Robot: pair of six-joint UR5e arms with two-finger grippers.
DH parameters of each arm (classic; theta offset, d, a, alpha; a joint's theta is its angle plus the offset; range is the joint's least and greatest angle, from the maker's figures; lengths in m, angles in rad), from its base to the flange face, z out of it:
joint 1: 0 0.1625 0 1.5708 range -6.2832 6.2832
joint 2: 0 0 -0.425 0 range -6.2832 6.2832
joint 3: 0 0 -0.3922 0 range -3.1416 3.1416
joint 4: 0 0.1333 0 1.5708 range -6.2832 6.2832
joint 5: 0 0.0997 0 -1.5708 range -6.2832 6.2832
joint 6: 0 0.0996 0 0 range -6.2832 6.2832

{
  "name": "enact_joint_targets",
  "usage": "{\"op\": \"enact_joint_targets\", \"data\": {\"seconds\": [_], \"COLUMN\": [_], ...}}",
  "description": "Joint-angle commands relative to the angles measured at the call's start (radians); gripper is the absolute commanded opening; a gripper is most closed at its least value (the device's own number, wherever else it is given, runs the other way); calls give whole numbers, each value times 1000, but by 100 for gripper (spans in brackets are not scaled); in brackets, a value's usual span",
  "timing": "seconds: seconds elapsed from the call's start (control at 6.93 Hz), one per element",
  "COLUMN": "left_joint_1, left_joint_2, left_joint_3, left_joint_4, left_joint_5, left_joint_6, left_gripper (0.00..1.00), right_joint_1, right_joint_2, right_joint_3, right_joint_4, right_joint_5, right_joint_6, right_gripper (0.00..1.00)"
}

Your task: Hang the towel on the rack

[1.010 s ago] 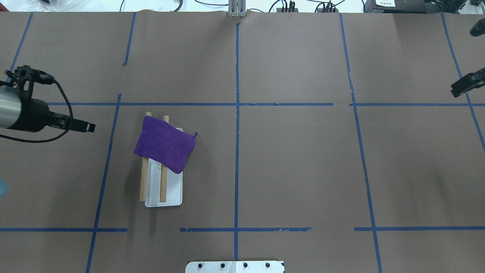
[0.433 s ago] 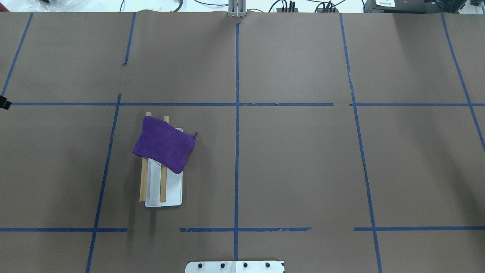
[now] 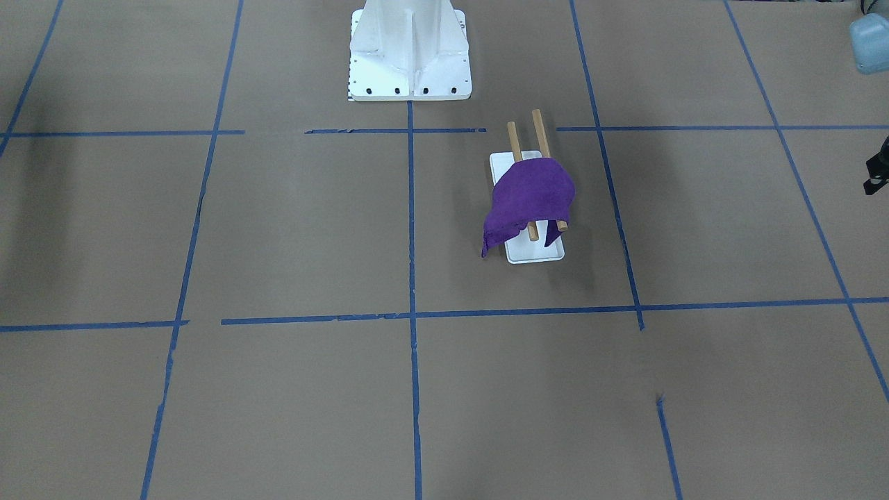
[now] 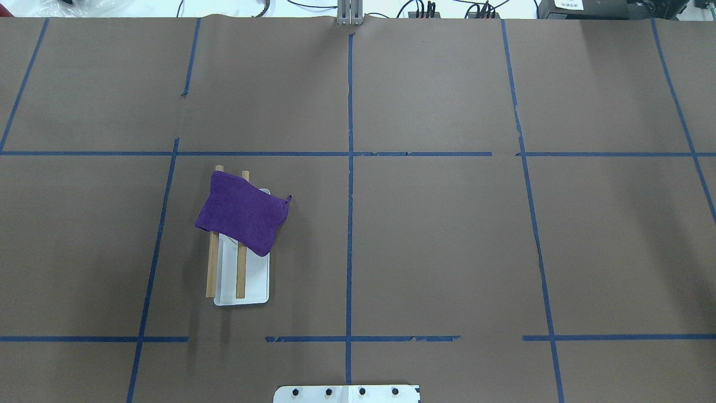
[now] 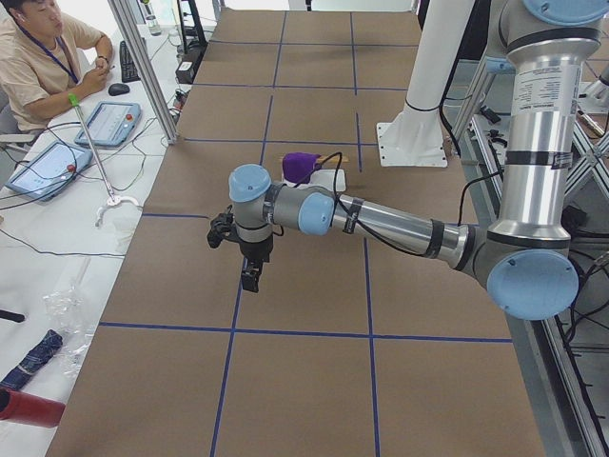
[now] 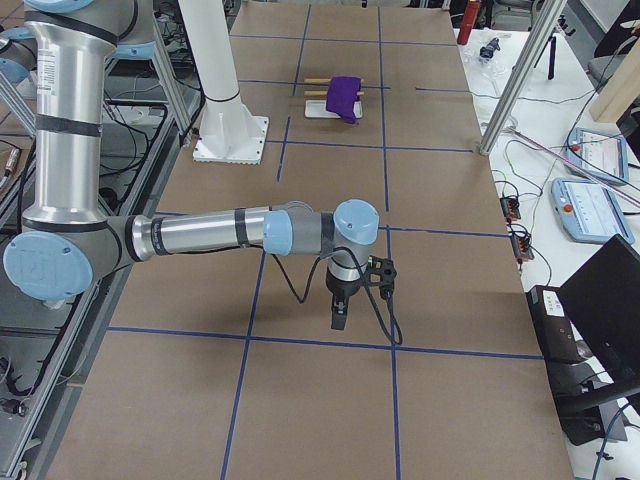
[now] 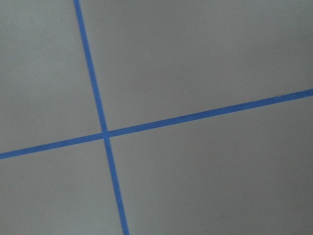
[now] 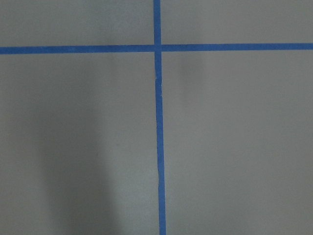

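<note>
The purple towel [image 4: 240,212] lies draped across the far ends of the rack's two wooden dowels [image 4: 211,268], one corner hanging past the white base [image 4: 254,280]. It shows the same way in the front-facing view [image 3: 531,198]. Both grippers are far from it and outside the overhead view. The left gripper [image 5: 249,276] hangs fingers-down over the table's left end; only a black sliver of it shows in the front-facing view [image 3: 876,173]. The right gripper [image 6: 340,312] hangs fingers-down over the right end. I cannot tell if either is open or shut. Both wrist views show only brown paper and blue tape.
The white bolted pedestal [image 3: 410,48] stands at the robot's side of the table, near the rack. Blue tape lines [image 4: 349,196] grid the brown paper. A seated operator [image 5: 38,48] and control tablets [image 5: 109,122] are beyond the far edge.
Both arms have pulled outward and left the overhead view, the left gripper to the left and the right gripper to the right. The towel and rack have not moved.
</note>
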Motion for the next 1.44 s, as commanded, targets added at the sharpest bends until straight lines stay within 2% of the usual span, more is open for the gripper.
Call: {"op": "enact_joint_targets", "data": {"seconds": [0.0,0.58,0.87,1.3], "left_joint_1": [-95,-92,-94,-92], "left_joint_2": [45,46,76,45], "left_joint_3": [35,83,62,17], "left_joint_4": [2,3,5,6], "left_joint_5": [-72,-55,-58,-52], "left_joint_6": [129,129,126,125], "left_gripper": [100,100,100,100], "right_joint_1": [28,38,38,38], "right_joint_2": [-66,-78,-77,-75], "right_joint_3": [-5,6,6,6], "right_joint_4": [89,99,99,101], "right_joint_5": [13,22,22,22], "right_joint_6": [0,6,6,6], "right_gripper": [100,100,100,100]}}
